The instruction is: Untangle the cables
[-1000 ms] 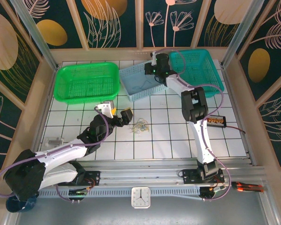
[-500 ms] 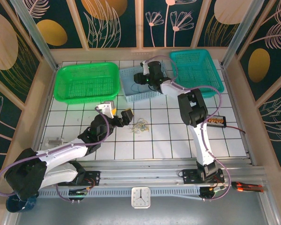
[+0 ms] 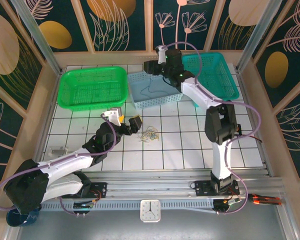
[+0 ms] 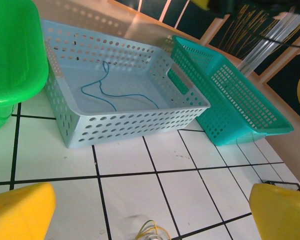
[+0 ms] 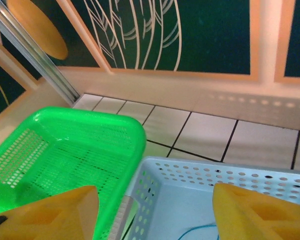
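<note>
Blue cable (image 4: 115, 92) lies in the pale basket (image 4: 135, 120). Left hand (image 3: 126, 120) gapes empty beside the tangle (image 3: 150, 135) on the counter (image 3: 180, 145); right hand (image 5: 155, 212), over the basket, likewise parted.

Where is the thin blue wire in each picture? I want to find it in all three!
Top external: the blue wire lies inside the pale blue basket, top middle.
Left wrist: the blue wire squiggles across that basket's floor, upper left of centre.
Right wrist: a bit of blue wire peeks in at the bottom edge.
Shared landmark: the pale blue basket, next to the green basket.
</note>
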You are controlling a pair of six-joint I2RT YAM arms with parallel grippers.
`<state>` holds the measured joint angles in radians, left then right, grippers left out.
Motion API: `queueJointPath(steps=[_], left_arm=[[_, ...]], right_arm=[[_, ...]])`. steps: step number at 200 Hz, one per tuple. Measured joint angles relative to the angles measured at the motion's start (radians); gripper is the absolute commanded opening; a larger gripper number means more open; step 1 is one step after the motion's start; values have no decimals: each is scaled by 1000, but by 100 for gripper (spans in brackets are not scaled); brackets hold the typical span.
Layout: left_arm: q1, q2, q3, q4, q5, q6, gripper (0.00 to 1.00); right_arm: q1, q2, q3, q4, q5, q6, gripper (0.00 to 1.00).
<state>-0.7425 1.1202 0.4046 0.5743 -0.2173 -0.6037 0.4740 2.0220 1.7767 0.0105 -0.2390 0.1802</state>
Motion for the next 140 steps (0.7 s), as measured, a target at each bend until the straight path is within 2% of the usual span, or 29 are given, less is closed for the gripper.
queueJointPath(steps=[53, 91, 123, 140], left_arm=[[0, 26, 20, 2, 37, 0, 99], [0, 73, 30, -4, 79, -12, 99], [0, 109, 53, -56, 118, -54, 99], [0, 142, 82, -112, 146, -84, 99]], right_arm=[[-1, -330, -393, 51, 32, 93, 62], [9, -478, -691, 89, 45, 184, 63], [101, -545, -832, 83, 128, 247, 65], [174, -580, -886, 84, 164, 272, 71]])
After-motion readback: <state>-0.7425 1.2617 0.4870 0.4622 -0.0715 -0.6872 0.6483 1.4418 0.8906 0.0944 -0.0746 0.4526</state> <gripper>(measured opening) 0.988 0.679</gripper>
